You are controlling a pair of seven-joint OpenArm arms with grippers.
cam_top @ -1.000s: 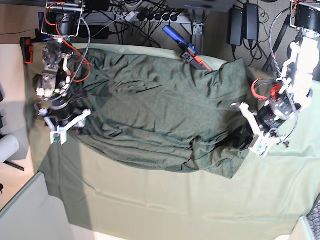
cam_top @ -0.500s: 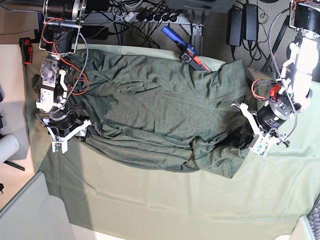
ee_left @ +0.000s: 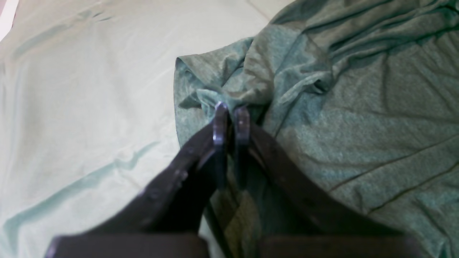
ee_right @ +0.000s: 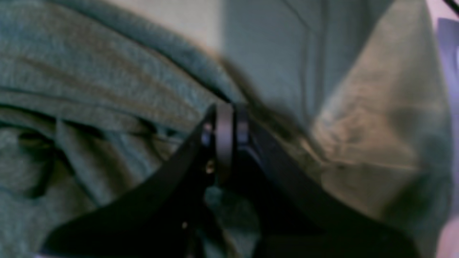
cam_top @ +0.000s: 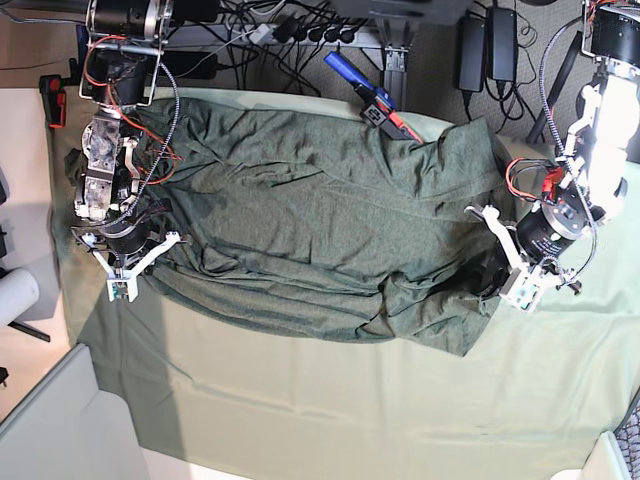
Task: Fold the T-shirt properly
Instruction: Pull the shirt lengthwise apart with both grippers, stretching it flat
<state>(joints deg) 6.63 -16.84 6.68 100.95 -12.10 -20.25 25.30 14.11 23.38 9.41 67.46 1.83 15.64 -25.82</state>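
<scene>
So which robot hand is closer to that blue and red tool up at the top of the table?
Left. The left gripper pinches the T-shirt edge down and right of the blue and red tool. The right gripper is farther, at the shirt's opposite end.

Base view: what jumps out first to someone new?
The T-shirt, dark olive and wrinkled, sprawls across most of the pale green table cloth. An arm sits at each end of it: the left gripper on the view's right is shut on the T-shirt's bunched edge, and the right gripper on the view's left is shut at the opposite edge. Behind the table, a tangle of cables and power bricks draws the eye.
</scene>
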